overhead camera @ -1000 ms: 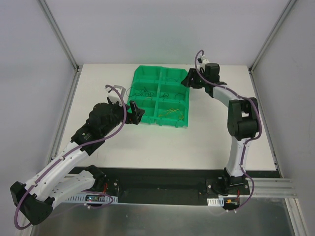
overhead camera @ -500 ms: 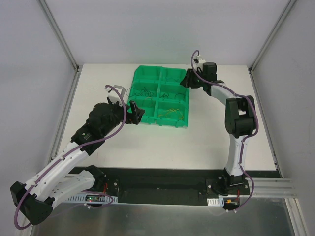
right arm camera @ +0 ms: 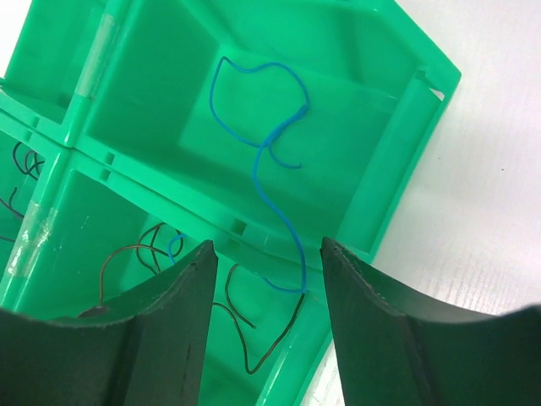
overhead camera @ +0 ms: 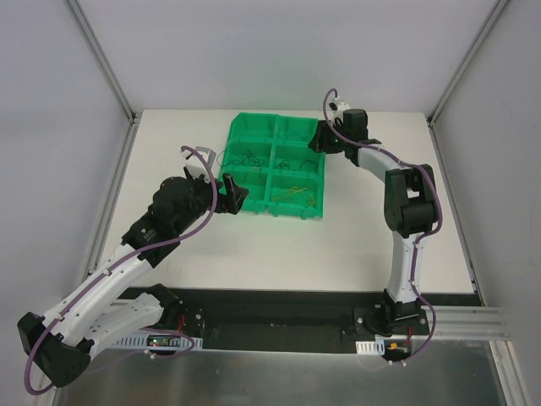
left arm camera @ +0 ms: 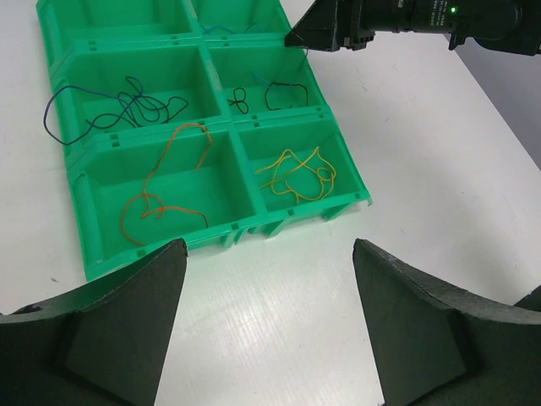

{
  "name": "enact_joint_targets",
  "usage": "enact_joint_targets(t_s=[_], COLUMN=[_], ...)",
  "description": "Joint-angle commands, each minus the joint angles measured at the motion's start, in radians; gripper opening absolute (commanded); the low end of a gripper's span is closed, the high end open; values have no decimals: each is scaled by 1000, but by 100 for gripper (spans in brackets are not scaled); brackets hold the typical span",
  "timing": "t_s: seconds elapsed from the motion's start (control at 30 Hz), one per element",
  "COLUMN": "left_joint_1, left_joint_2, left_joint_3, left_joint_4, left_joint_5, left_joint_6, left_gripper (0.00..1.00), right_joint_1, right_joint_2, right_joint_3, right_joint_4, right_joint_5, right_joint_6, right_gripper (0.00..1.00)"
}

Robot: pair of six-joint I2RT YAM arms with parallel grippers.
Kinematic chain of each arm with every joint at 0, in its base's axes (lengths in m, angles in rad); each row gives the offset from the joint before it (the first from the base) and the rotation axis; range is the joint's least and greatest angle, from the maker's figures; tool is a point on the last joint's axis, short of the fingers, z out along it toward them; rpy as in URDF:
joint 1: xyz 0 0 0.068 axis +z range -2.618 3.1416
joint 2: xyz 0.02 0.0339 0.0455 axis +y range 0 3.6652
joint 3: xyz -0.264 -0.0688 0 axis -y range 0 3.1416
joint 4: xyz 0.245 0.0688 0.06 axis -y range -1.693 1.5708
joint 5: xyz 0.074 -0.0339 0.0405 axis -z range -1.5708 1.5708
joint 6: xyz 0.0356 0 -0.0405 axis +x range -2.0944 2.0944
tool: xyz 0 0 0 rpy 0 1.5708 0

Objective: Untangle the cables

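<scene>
Green moulded plastic forms a six-compartment tray (left arm camera: 211, 241) on a white smooth table (left arm camera: 423, 169). Thin wiry cables curl inside it, a blue cable (right arm camera: 279, 131) lying in the far right compartment under the right gripper (right arm camera: 266, 249), which is spread wide and empty. The left gripper (left arm camera: 266, 254), near the tray's front, is likewise wide and empty. Lettering (left arm camera: 423, 13) on the right wrist is too small to read.

Probably a robotics lab cell: white table (overhead camera: 279, 254) boxed by aluminium posts (overhead camera: 101, 59) (plain grey walls (overhead camera: 279, 51)).
</scene>
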Motion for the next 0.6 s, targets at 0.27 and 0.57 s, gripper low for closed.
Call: enact_joint_targets(t_s=[0.27, 0.57], left_joint_1=[8, 10], left_joint_2=[-13, -12], left_joint_3=[21, 21], left_joint_4=[36, 37], left_joint_5=[18, 21], left_joint_6=[-3, -5], left_gripper=[79, 79], right_joint_1=[28, 43], right_joint_2=[-6, -63], right_joint_3=[2, -45], right_joint_4=[-2, 36], right_joint_5=[36, 146], right_joint_6=[0, 57], right_gripper=[31, 1])
